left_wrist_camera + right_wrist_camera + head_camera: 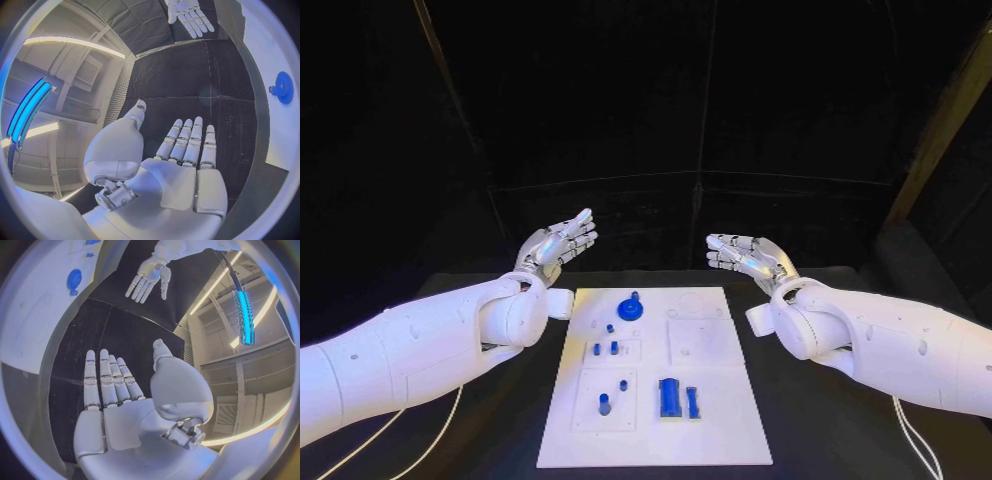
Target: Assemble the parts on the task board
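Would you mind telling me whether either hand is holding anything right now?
Nothing is held: the left hand and right hand are both open, fingers apart.

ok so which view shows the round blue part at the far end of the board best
The head view: the round blue part sits whole on the task board, with the other pieces near it for context. The left wrist view catches it at the circle's rim, and the right wrist view shows it small and distorted near the edge.

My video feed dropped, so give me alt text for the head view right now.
Both hands are raised, open and empty, beyond the far end of the white task board: left hand on its left, right hand on its right. Small blue parts sit on the board, including a round one near its far edge.
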`<state>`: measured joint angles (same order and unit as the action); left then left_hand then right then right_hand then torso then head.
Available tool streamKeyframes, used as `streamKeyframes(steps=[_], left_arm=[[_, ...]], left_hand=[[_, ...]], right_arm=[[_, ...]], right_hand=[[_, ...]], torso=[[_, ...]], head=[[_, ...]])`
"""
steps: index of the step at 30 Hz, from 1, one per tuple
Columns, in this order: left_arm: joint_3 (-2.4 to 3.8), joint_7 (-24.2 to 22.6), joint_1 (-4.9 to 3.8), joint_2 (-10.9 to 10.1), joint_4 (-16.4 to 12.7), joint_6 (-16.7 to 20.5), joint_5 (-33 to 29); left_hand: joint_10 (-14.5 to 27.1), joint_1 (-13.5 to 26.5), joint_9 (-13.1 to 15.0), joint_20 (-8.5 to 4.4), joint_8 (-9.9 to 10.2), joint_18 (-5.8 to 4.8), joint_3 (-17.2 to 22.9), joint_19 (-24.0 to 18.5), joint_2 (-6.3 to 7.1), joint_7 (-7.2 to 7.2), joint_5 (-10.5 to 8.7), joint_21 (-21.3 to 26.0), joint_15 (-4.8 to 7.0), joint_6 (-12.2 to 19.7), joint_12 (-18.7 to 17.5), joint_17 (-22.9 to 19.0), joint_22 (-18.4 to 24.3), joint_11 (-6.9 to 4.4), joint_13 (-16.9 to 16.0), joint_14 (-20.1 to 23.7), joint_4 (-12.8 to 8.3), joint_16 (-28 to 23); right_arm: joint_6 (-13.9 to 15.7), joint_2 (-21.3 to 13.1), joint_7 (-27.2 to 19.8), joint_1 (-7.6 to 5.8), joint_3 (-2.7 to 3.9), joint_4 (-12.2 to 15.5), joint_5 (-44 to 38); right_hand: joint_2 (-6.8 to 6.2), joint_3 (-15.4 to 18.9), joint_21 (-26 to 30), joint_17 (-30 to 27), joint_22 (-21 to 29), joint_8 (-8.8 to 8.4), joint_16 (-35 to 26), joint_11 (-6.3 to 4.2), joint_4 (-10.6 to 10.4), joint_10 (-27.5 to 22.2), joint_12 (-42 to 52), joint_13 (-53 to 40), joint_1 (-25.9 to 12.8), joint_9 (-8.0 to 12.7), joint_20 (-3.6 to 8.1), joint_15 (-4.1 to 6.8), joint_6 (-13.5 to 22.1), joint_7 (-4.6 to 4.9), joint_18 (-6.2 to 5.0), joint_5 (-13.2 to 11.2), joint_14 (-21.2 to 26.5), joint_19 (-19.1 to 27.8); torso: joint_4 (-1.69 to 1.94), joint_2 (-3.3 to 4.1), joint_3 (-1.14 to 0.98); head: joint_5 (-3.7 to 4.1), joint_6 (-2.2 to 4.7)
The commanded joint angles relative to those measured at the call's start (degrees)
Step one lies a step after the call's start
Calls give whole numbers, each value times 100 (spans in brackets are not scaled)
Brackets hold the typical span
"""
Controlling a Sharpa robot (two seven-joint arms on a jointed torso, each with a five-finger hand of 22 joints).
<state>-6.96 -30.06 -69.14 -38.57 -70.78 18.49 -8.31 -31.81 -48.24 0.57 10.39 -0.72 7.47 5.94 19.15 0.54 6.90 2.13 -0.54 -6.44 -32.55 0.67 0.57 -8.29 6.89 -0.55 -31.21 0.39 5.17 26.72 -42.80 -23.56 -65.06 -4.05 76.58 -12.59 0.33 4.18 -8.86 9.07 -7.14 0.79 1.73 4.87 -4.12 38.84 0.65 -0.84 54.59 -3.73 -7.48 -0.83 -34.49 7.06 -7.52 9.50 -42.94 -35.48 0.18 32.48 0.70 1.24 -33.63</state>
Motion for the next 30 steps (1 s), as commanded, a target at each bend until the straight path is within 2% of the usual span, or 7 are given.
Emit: streamKeyframes(steps=[1,3,6,11,14,15,30], left_arm=[[104,-11,140,-101,-343,779,284],[249,-2,325,-226,-728,1215,418],[406,8,526,-361,-1145,1688,563],[609,21,786,-537,-1685,2300,751],[662,25,854,-582,-1826,2459,799],[676,25,871,-594,-1863,2501,812],[696,27,898,-612,-1917,2562,831]], left_hand=[[982,1488,-57,-323,72,-224,-183,-590,-54,-214,-213,54,199,1005,-67,-57,257,-212,55,963,-39,-517],[1208,1832,-57,-396,72,-285,-594,-726,-54,-263,-213,54,644,1237,-67,-57,317,-264,55,1186,-39,-517],[1408,2135,-57,-471,72,-289,-594,-836,-54,-690,-213,54,644,1439,-67,-57,367,-689,55,1382,-39,-517],[1758,2666,-57,-583,72,-747,-594,-1049,-54,-690,-213,54,644,1799,-67,-57,829,-689,55,1726,-39,-517],[1891,2870,-57,-626,72,-747,-594,-1131,-54,-690,-213,54,644,1936,-67,-57,829,-689,55,1858,-39,-517],[1946,2950,-57,-1039,72,-747,-594,-1158,-54,-690,-213,54,644,1990,-67,-57,829,-689,55,1909,-39,-517],[2525,3830,-57,-1039,72,-747,-594,-1508,-54,-690,-213,54,644,2584,-67,-57,829,-689,55,2479,-39,-517]], right_arm=[[795,-50,-308,126,99,392,576],[1130,-99,-420,255,208,728,818],[1431,-143,-520,371,305,1028,1035],[1722,-186,-618,484,399,1320,1246],[1740,-189,-624,490,405,1337,1259],[1740,-189,-624,490,405,1337,1259],[1740,-189,-624,490,405,1337,1259]], right_hand=[[-33,-418,273,-283,222,-79,-173,-487,412,-1212,-65,84,-1703,373,233,83,1077,-220,225,-297,1338,1108],[-33,-418,334,-345,270,-79,-173,-487,412,-1472,-65,84,-2069,373,283,83,1311,-270,288,-359,1628,1346],[-33,-418,395,-405,714,-79,-173,-487,412,-1732,-65,84,-2432,373,333,83,1539,-706,288,-424,1914,1582],[-33,-418,886,-501,714,-79,-173,-487,412,-2145,-65,84,-3010,373,748,83,1903,-706,351,-524,2368,1956],[-33,-418,886,-907,714,-79,-173,-487,412,-2318,-65,84,-3254,373,748,83,2057,-706,752,-950,2559,2113],[-33,-418,886,-907,714,-79,-173,-487,412,-2375,-65,84,-3340,373,748,83,2113,-706,752,-950,2629,2169],[-33,-418,886,-907,714,-79,-173,-487,412,-3077,-65,84,-4324,373,748,83,2734,-706,752,-950,3404,2808]], torso=[[-17,-121,-65],[-18,-130,-70],[-18,-130,-70],[-18,-130,-70],[-18,-130,-70],[-18,-130,-70],[-18,-130,-70]], head=[[-111,-67],[-124,-75],[-124,-75],[-124,-75],[-124,-75],[-124,-75],[-124,-75]])
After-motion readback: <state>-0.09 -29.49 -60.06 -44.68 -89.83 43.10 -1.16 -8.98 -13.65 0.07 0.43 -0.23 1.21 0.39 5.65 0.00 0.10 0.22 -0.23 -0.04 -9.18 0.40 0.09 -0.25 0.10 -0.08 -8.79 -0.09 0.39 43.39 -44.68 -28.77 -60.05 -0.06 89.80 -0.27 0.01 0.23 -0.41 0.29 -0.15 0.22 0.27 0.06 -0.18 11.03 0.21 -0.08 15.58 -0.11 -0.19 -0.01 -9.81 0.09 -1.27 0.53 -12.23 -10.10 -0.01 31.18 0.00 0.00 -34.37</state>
